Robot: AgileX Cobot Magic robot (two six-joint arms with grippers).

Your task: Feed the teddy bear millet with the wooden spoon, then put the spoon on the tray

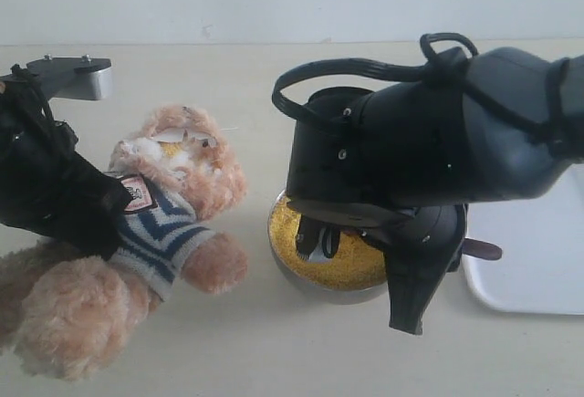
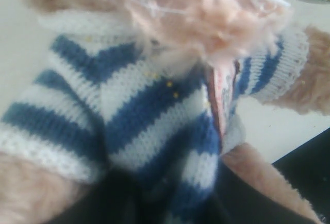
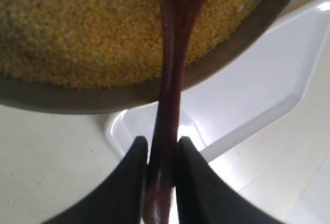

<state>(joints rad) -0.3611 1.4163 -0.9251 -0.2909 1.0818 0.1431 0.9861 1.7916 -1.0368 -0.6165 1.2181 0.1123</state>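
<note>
**Item: wooden spoon** (image 3: 170, 80). Dark reddish-brown, with a thin straight handle. It sat at centre right of the exterior view, mostly hidden under the right arm, with only its handle tip showing beside the tray (image 1: 538, 260). The right pincer (image 3: 160, 149) was narrow and clamped on the handle near its end. The working end reached over the millet (image 3: 103, 28) in the metal bowl (image 1: 310, 283); whether it was dipped in could not be told.

**Handling:** judged light and stiff, with a smooth, slim handle liable to twist in the grip. A hold at mid-handle would steady it. The grains were loose and would spill at any tilt.

**Item: teddy bear** (image 1: 173, 233). It sat at lower left of the exterior view, leaning back, close beside the bowl. The left pincer (image 1: 91, 219) appeared closed on its striped shirt at the flank. A few yellow grains (image 2: 170, 85) lay on the knit.

**Handling:** judged soft and light. The plush yields, so the fabric may slip.

**Item: tray.** White, with a low rim. It sat on the table (image 1: 274, 351) at the right edge, just beside the bowl, and nothing was seen on it.
</note>
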